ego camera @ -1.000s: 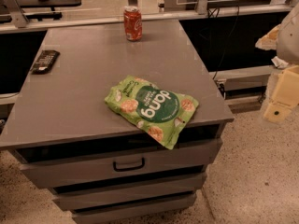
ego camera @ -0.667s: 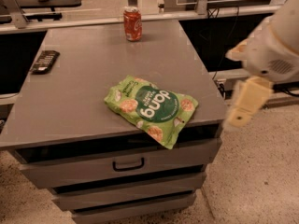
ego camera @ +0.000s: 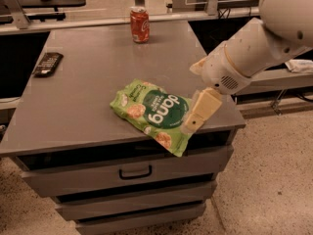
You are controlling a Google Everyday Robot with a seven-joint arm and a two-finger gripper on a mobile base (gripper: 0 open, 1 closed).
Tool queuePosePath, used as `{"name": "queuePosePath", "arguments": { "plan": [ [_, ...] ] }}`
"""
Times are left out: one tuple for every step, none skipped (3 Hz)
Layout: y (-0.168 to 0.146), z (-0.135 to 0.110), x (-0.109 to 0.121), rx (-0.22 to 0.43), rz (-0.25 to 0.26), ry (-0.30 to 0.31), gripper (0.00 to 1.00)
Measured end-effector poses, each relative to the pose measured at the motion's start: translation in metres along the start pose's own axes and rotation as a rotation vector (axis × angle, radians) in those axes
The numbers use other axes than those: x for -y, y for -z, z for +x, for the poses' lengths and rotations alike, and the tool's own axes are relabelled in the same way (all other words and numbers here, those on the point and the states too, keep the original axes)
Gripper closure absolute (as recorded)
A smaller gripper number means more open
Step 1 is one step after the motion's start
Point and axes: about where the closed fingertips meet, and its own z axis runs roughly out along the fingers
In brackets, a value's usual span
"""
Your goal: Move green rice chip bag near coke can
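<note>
The green rice chip bag [ego camera: 152, 112] lies flat near the front right edge of the grey cabinet top [ego camera: 83, 97], with one corner hanging over the front edge. The coke can [ego camera: 140, 25] stands upright at the far edge, well apart from the bag. My gripper [ego camera: 191, 98] comes in from the right on a white arm [ego camera: 254, 48] and hovers at the bag's right end. Its cream fingers [ego camera: 200, 110] are spread apart and hold nothing. The lower finger overlaps the bag's right edge in the view.
A black wrapped snack bar lies at the left edge of the top. Drawers with a handle [ego camera: 135, 172] are below the top. Other benches and shelves stand behind and to the right. Speckled floor lies at the right.
My arm and gripper have swung in from the right edge of the view toward the left, reaching the bag's right end. The bag and can have not moved.
</note>
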Motion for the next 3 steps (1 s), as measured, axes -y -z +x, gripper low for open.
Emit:
{"name": "queuePosePath", "arguments": {
  "plan": [
    [-0.042, -0.014, 0.005, 0.116, -0.046, -0.047, 0.0],
    [-0.068, -0.025, 0.008, 0.19, -0.07, -0.082, 0.18],
    [-0.079, -0.032, 0.011, 0.23, -0.103, -0.13, 0.42]
  ]
}}
